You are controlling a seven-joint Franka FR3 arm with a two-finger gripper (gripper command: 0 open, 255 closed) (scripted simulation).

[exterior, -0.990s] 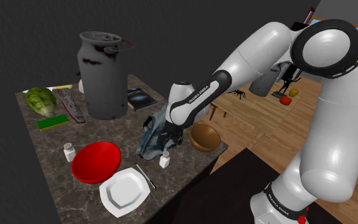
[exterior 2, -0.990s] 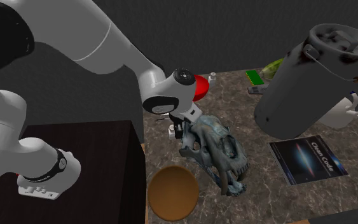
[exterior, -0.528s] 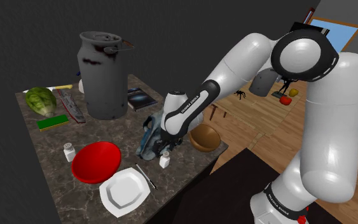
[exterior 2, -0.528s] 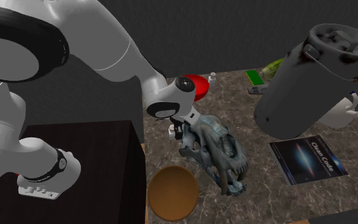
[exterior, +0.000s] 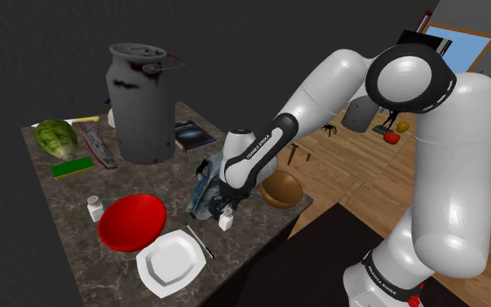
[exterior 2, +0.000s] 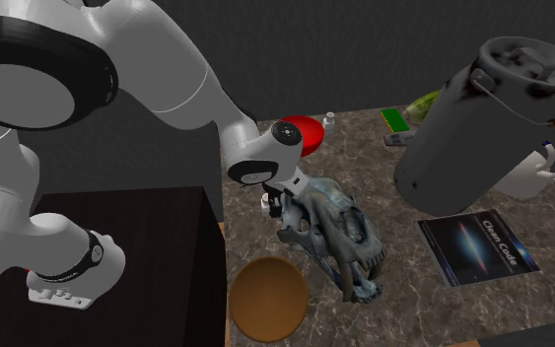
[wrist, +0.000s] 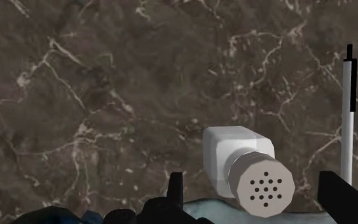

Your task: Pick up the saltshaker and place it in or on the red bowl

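Straddling the probably light, slick shaker [wrist: 241,159] by the edge of the tabletop [wrist: 95,89], the gripper [wrist: 258,194], fingers [wrist: 175,189] apart, is targeting its body

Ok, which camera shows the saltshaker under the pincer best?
The wrist view: the saltshaker stands close up, holed cap clear, inside the open pincer, untouched. The shoulder view shows it small; the second exterior view, just a white sliver.

I see a marble counter [exterior: 58,199]. From the shoulder camera: can [exterior: 140,105] at 12 o'clock, red bowl [exterior: 132,221] at 7, skull [exterior: 201,194] at 3.
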